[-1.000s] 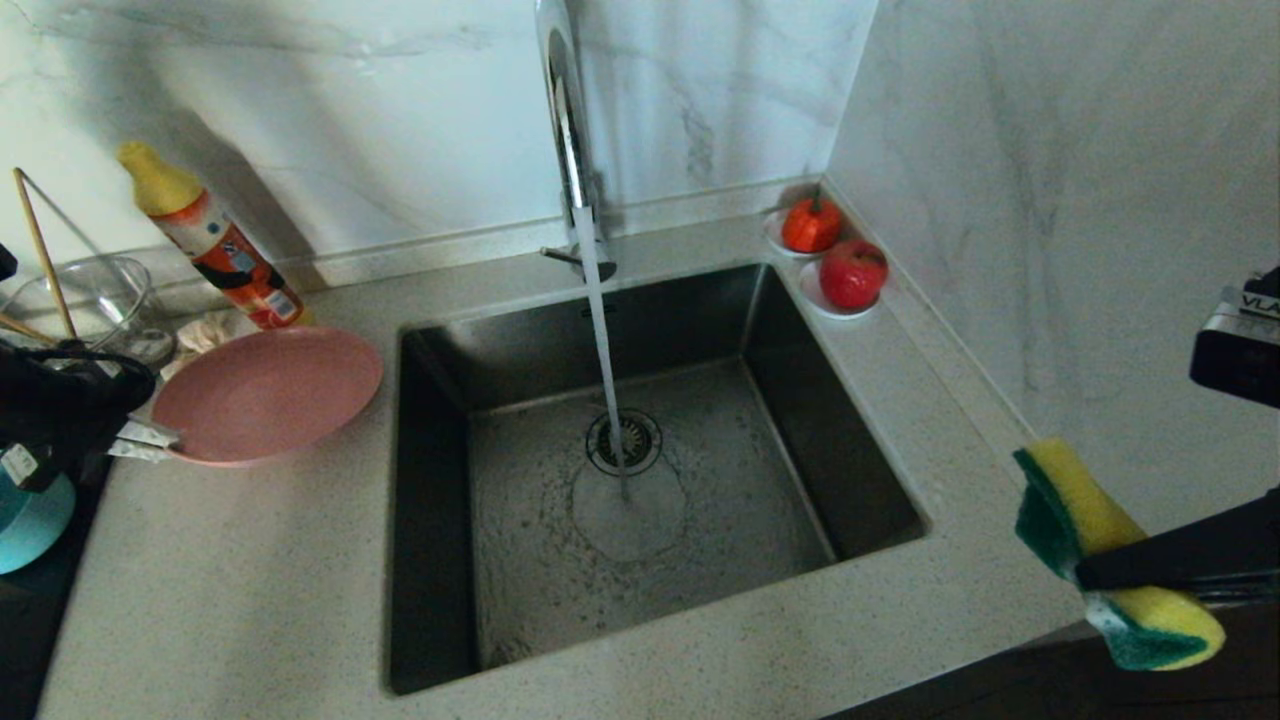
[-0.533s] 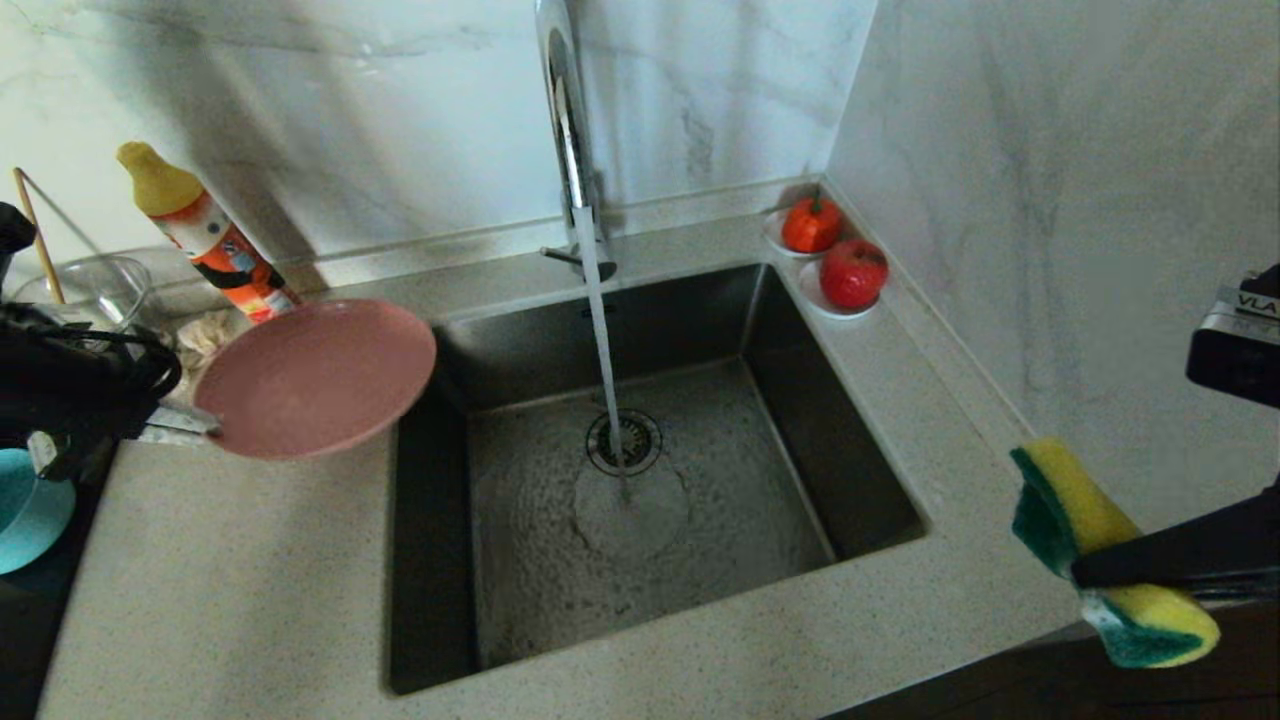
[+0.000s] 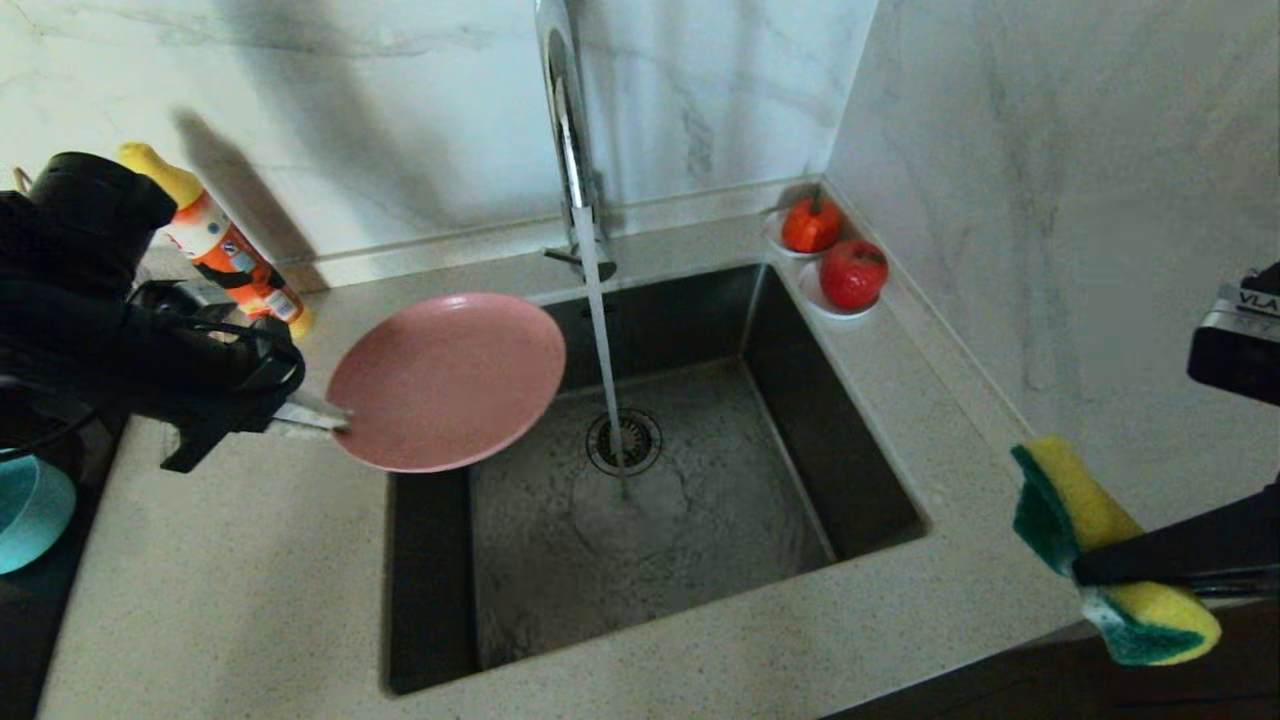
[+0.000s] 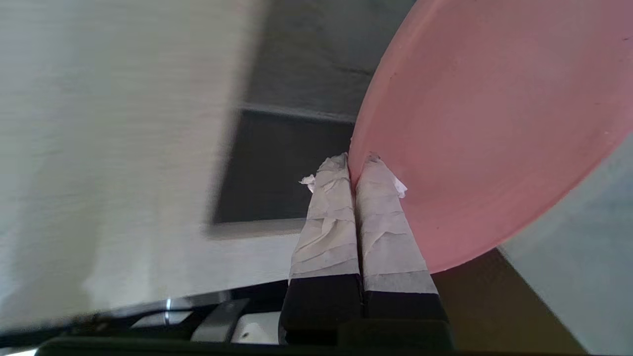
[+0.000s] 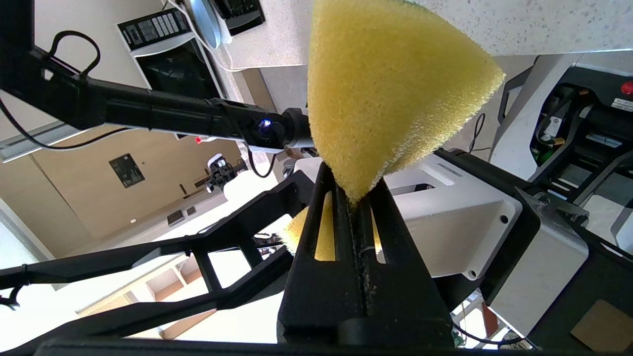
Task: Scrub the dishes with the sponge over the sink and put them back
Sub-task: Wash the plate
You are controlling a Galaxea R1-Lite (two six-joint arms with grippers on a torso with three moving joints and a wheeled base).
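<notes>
My left gripper (image 3: 335, 420) (image 4: 357, 162) is shut on the rim of the pink plate (image 3: 450, 380) (image 4: 489, 128), holding it in the air over the left back part of the sink (image 3: 850, 440), just left of the running water. The teal bowl (image 3: 25, 510) shows partly at the far left edge, below my left arm. At the right, past the counter's front corner, my right gripper (image 3: 1085, 575) (image 5: 353, 195) is shut on the yellow and green sponge (image 3: 1090, 540) (image 5: 390, 89), which is squeezed and folded between its fingers.
The chrome tap (image 3: 565, 120) runs a stream of water (image 3: 605, 360) onto the drain (image 3: 625, 442). An orange bottle (image 3: 225, 250) with a yellow cap leans by the back wall. Two white saucers with red fruit (image 3: 835, 255) stand at the sink's back right corner.
My left arm has carried the pink plate to the right, from above the counter to over the sink's left side. The right gripper and sponge have stayed still.
</notes>
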